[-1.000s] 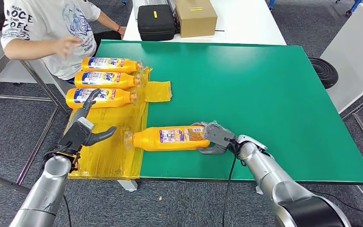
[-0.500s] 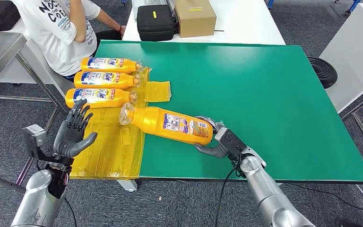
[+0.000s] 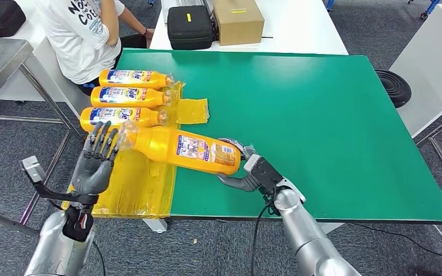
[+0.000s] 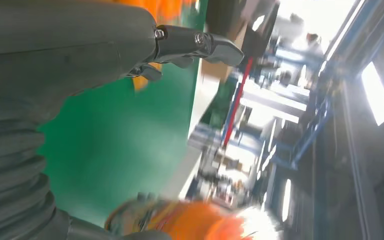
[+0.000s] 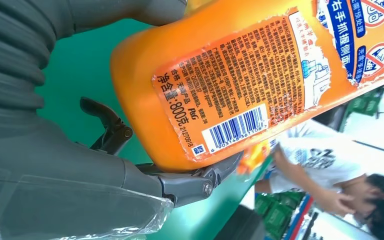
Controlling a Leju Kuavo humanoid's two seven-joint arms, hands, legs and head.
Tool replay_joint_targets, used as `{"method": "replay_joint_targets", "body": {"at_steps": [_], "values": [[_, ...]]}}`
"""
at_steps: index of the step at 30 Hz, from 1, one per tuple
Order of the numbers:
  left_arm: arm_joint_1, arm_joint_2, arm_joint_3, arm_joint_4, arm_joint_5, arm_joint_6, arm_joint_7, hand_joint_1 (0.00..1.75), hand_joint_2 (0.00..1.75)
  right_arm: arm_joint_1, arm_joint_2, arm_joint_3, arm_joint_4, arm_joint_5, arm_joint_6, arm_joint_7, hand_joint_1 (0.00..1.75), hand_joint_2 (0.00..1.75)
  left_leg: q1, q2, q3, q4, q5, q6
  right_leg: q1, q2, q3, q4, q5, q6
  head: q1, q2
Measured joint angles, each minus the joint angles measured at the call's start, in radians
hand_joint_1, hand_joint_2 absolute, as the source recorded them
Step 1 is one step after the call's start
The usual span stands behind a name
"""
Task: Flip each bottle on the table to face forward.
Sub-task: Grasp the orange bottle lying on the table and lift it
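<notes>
Right wrist view: right hand [image 5: 130, 165] grips orange bottle [image 5: 240, 75] labelled "800", "P&G"; left hand [image 3: 95, 161] empty, fingers spread.

We see even, bright overhead lighting in the head view, soft shadows, left wrist view heavily motion-blurred with blown-out ceiling lights [image 4: 376, 92], right wrist view sharp up close, background overexposed.

A lab or workshop: grey carpet [image 3: 224, 247], green-topped table [image 3: 322, 115], equipment case [image 3: 190, 26].
</notes>
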Motion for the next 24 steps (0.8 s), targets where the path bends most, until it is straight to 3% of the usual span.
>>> {"method": "replay_joint_targets", "body": {"at_steps": [12,24], "values": [[0.002,-0.070,-0.194,0.024,-0.044,-0.008,-0.043,0.00,1.75,-0.040,0.077,0.017,0.045,-0.046,0.003,0.000,1.75,1.75,0.000,0.000,0.000,0.000,0.000,0.000,0.000,0.000,0.000,0.000,0.000,0.000,0.000,0.000],[-0.004,-0.085,-0.232,0.034,-0.043,0.026,-0.068,0.00,1.75,-0.070,0.087,0.039,0.164,-0.026,0.011,-0.002,1.75,1.75,0.000,0.000,0.000,0.000,0.000,0.000,0.000,0.000,0.000,0.000,0.000,0.000,0.000,0.000]]}}
